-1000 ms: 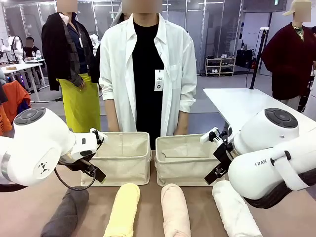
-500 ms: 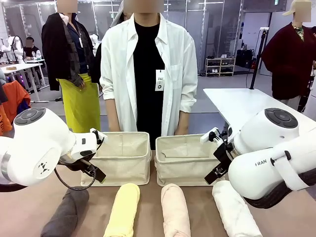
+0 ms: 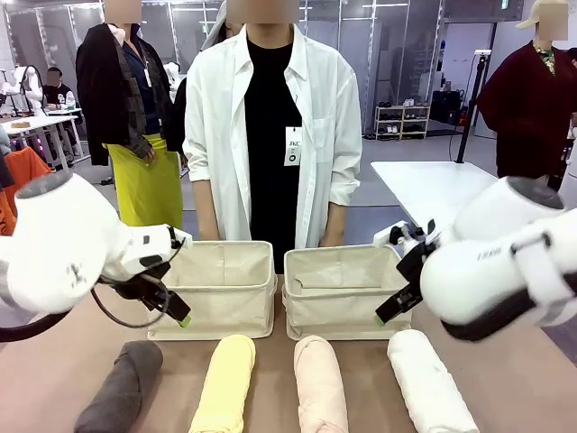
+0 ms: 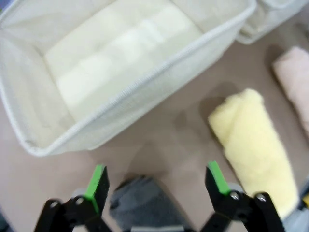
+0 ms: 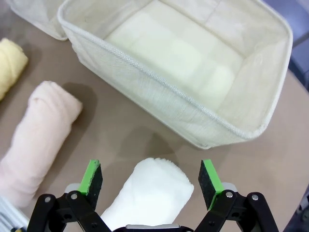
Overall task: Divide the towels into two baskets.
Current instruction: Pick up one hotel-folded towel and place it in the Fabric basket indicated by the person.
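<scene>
Just bare table (image 5: 120,137) between towels (image 5: 154,191) and baskets (image 5: 159,104).

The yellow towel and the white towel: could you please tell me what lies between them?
The pink towel lies between the yellow towel and the white towel on the table; the front view shows this.

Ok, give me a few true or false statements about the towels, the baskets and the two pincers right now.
1. The left basket and the right basket are both empty. True.
2. The yellow towel lies inside a basket. False: it lies on the table in front of the baskets.
3. The left pincer is open over the dark grey towel. True.
4. The right pincer is shut on the white towel. False: it is open over it, not gripping.
5. The pink towel lies between the yellow and white ones. True.
</scene>
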You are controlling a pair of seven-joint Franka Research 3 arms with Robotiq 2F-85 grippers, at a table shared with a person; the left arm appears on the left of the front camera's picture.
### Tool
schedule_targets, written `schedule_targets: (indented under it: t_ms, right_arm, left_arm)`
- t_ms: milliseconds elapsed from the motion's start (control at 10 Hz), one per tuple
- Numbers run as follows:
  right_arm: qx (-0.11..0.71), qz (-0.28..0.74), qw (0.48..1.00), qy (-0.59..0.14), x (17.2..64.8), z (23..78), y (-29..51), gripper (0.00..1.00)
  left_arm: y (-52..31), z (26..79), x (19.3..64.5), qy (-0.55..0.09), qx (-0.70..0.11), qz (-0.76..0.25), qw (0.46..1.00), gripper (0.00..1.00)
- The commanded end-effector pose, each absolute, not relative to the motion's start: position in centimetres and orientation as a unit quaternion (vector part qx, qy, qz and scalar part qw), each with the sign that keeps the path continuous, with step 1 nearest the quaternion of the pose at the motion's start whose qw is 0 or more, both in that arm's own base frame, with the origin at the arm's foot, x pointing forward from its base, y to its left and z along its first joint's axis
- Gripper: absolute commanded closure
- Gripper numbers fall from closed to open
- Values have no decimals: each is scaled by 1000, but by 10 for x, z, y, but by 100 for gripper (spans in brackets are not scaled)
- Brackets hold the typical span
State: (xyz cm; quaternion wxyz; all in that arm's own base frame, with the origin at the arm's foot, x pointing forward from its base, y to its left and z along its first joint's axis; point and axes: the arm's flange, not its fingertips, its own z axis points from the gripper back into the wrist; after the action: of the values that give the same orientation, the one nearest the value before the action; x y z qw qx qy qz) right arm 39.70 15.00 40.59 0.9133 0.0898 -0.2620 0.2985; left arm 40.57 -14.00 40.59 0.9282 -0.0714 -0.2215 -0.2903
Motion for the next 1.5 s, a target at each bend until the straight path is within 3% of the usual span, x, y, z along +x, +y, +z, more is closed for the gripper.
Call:
schedule_targets:
  t_ms: [0, 300, 600, 700, 800, 1400]
  right_arm:
    - [167, 295, 908, -247, 408, 423, 114, 0]
    - [344, 270, 876, -202, 413, 428, 78, 0]
    - [531, 165, 809, -190, 414, 398, 19, 0]
    - [542, 130, 807, -195, 411, 387, -6, 0]
    - [547, 92, 806, -207, 407, 377, -35, 0]
    - [536, -68, 796, -271, 331, 345, -170, 0]
  left_arm:
    - [-95, 433, 416, -161, -153, -296, 929, 0]
    - [-45, 440, 422, -133, -330, -271, 894, 0]
    - [24, 419, 408, -172, -512, -213, 814, 0]
    - [52, 411, 401, -164, -553, -196, 793, 0]
    - [86, 405, 391, -197, -570, -172, 779, 0]
    - [254, 375, 305, -300, -580, 6, 758, 0]
